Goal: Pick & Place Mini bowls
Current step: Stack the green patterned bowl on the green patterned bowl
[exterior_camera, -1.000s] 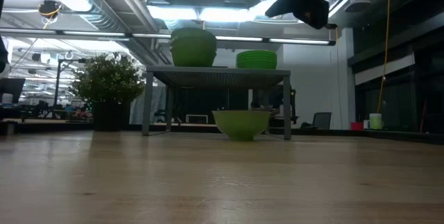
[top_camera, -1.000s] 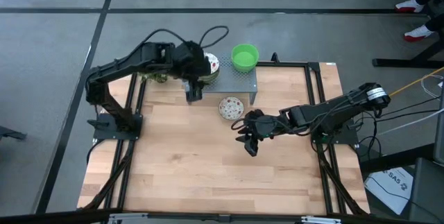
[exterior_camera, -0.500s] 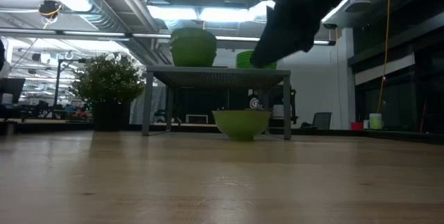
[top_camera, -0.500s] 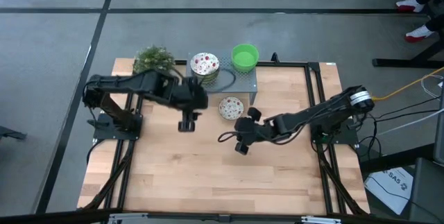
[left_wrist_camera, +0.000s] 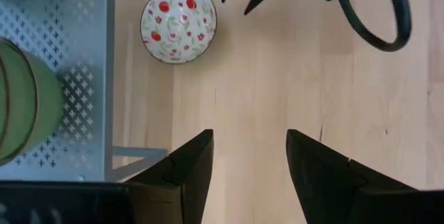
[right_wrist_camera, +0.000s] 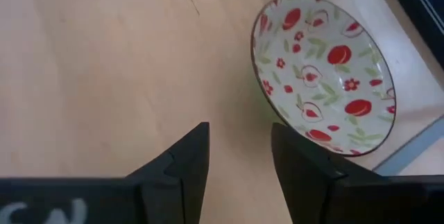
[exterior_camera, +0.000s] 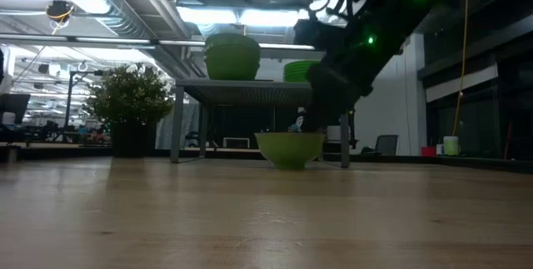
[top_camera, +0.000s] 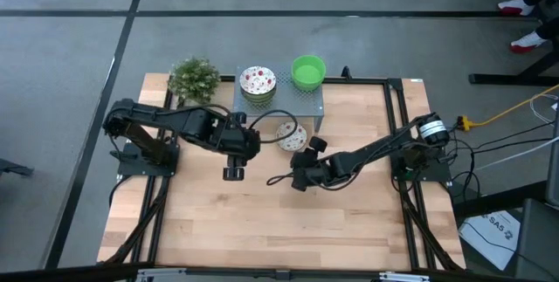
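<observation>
The right gripper [top_camera: 298, 180] hovers low over the wooden table [top_camera: 262, 221] with its fingers [right_wrist_camera: 182, 161] parted and holding nothing; just ahead of them sits a white bowl with red flower pattern [right_wrist_camera: 323, 75], upright on the table beside the grey perforated stand [top_camera: 306, 100]. The left gripper [top_camera: 232, 172] waits nearby, fingers likewise spread and empty. On the stand rest a patterned bowl stack [top_camera: 258, 81] and a green bowl stack [top_camera: 307, 71].

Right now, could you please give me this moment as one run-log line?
left gripper: open, empty, over table | right gripper: open, beside patterned bowl on table | stand: patterned stack, green stack
</observation>
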Motion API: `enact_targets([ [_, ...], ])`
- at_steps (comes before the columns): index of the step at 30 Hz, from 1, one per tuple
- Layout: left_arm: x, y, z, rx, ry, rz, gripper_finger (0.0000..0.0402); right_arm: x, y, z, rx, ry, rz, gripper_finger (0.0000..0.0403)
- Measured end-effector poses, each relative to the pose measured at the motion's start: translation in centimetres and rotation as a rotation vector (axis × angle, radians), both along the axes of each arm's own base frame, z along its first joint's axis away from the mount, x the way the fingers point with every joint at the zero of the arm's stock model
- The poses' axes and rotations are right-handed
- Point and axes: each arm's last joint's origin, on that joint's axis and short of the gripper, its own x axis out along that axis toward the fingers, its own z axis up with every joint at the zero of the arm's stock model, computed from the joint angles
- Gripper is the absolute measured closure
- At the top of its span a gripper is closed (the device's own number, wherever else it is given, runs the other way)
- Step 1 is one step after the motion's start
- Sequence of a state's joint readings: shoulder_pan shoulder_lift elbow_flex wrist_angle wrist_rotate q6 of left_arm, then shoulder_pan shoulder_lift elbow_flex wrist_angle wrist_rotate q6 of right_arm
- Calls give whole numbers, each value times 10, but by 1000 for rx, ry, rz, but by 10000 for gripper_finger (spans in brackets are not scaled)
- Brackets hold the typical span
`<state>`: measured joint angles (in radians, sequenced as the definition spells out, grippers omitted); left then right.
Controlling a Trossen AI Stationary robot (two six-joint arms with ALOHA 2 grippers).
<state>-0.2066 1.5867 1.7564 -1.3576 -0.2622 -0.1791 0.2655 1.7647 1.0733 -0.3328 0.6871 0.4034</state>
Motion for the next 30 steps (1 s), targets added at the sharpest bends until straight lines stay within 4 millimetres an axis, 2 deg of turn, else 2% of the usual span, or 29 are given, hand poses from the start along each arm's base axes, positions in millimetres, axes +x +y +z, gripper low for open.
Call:
enact_targets([
  [4, 0, -1, -7, 2, 18, 30, 226, 4, -5, -6, -23, 25, 4, 248],
  [15, 0, -4, -9, -11, 12, 36, 226, 16, -16, 0, -110, 7, 114, 248],
  [25, 0, -4, -9, -11, 12, 36, 226, 21, -54, -4, 26, 55, 137, 248],
  [30, 0, -4, -9, -11, 12, 36, 226, 22, -64, -5, 102, 66, 181, 249],
])
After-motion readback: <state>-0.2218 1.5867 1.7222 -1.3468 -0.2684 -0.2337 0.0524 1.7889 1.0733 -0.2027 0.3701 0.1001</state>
